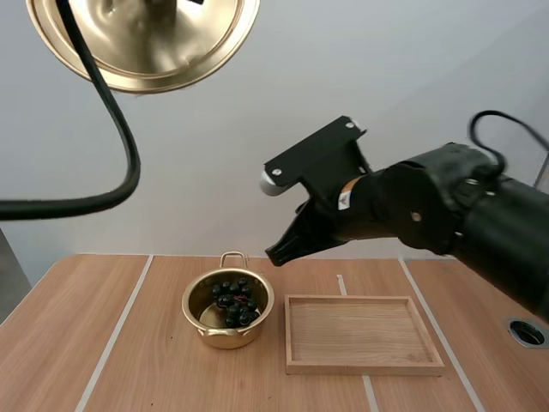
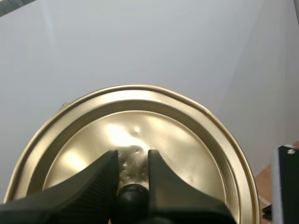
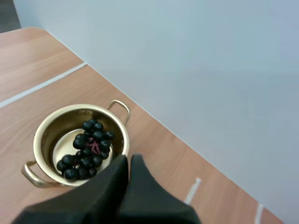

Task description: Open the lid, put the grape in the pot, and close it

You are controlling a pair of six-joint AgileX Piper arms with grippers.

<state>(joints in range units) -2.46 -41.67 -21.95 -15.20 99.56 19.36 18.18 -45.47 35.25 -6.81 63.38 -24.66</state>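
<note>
The gold pot point(image 1: 196, 297) stands open on the table, left of centre, with the dark bunch of grapes point(image 1: 235, 305) lying inside it. High above the table's left side hangs the gold lid point(image 1: 146, 39), tilted. My left gripper point(image 2: 132, 157) is shut on the lid's point(image 2: 187, 135) black knob point(image 2: 132, 195). My right gripper point(image 1: 277, 254) hovers shut and holds nothing, above the table just right of the pot. From the right wrist, the shut fingertips point(image 3: 128, 160) sit close over the pot's point(image 3: 46, 128) near rim, beside the grapes point(image 3: 88, 150).
An empty wooden tray point(image 1: 360, 365) lies right of the pot, almost touching it. A round metal hole point(image 1: 526, 332) sits in the tabletop at the far right. White lines run across the wooden table.
</note>
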